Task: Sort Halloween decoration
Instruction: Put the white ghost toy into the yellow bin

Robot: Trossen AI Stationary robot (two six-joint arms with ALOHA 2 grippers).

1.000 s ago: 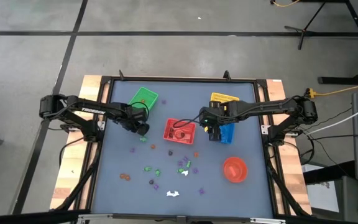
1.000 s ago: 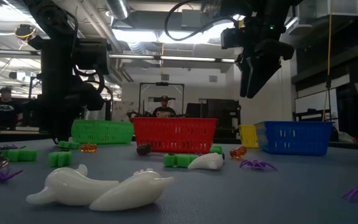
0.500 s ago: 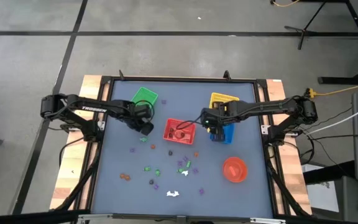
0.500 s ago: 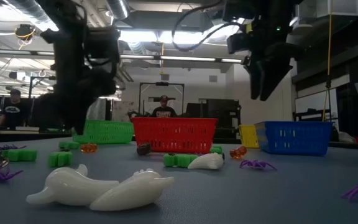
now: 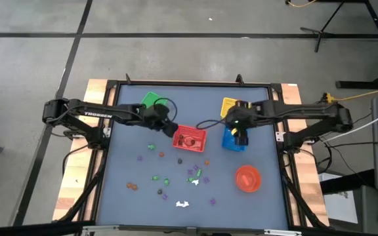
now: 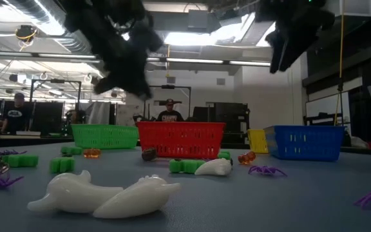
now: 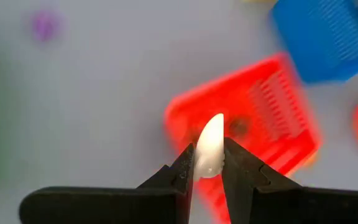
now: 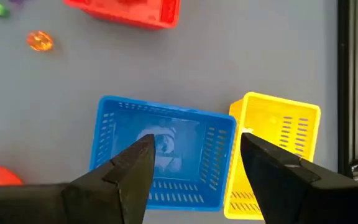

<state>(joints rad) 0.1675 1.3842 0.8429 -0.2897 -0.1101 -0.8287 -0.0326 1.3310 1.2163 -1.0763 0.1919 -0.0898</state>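
Between our left gripper's [image 7: 207, 163] closed fingers sits a small white trinket [image 7: 210, 149], a tapered piece like a fang or ghost, pinched near its base so the pointed end juts forward past the fingertips. Directly ahead of and below that gripper lies the red basket [image 7: 272, 112], which already holds something dark; we judge that we carry the piece past it toward the blue basket. From above, this gripper [image 5: 165, 124] hangs just beside the red basket's [image 5: 190, 138] near edge, with the green basket [image 5: 151, 99] behind it.

Our right gripper [image 8: 194, 163] stands wide and empty, fingers spread above the blue basket [image 8: 160, 155], inside which a pale trinket with an eye-like marking [image 8: 162, 144] rests. The yellow basket [image 8: 278, 143] touches the blue one's side. We take the wide spread over the blue basket to mean a release there, though that is our reading only.

Below and beyond both grippers, the remaining Halloween decoration [image 5: 166, 179] is scattered on the grey table [image 5: 123, 196]: green, purple and orange bits, and white pieces [image 6: 105, 193] near the front edge. The round red bowl [image 5: 247, 178] sits apart from the right gripper's side. Most trinkets are not yet sorted, so we judge the task early.
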